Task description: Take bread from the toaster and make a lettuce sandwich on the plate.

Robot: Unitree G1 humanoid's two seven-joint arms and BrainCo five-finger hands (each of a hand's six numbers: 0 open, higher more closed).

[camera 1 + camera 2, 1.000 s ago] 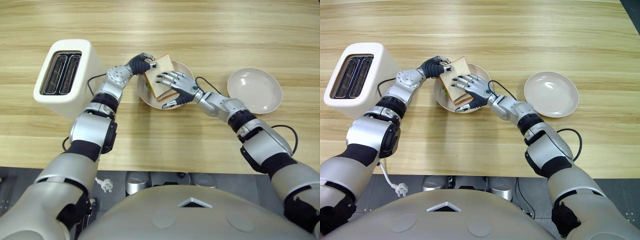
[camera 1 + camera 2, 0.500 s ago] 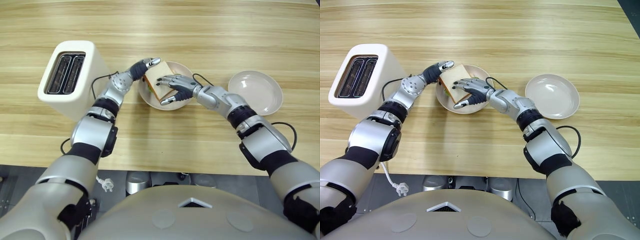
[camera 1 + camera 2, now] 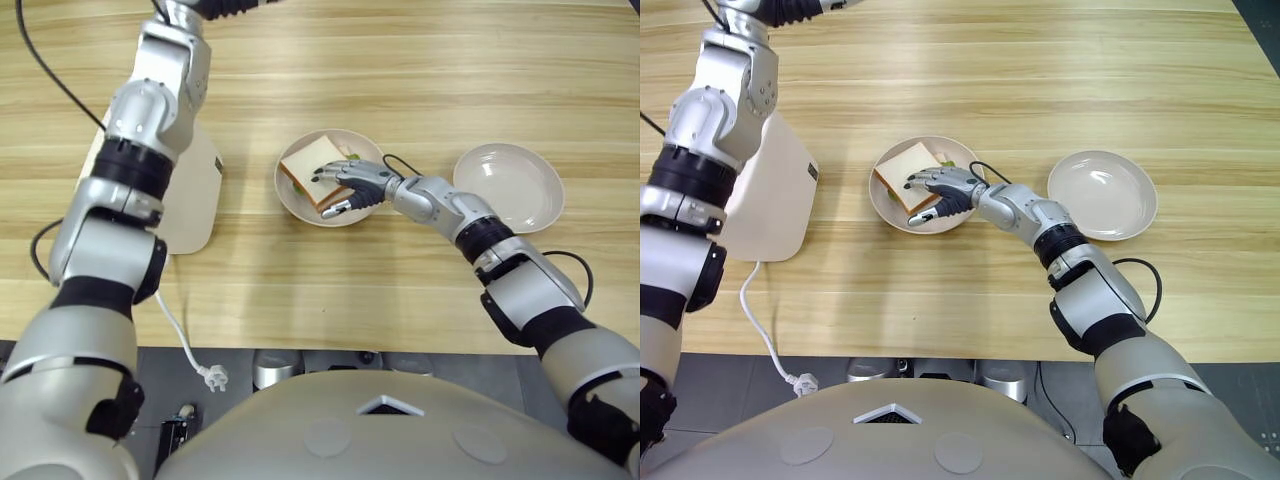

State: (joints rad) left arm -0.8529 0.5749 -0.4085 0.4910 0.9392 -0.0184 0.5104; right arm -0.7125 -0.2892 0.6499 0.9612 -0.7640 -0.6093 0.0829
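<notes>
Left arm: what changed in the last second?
Left arm let go of the sandwich and swung up and away, now crossing in front of the toaster. Right hand stays on top of the sandwich on the plate; the empty plate hasn't moved.

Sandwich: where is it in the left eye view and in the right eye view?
Left eye view: sandwich just left of centre, upper half.
Right eye view: sandwich further left, upper half.
Shared landmark: the empty plate lies to its right in both.
</notes>
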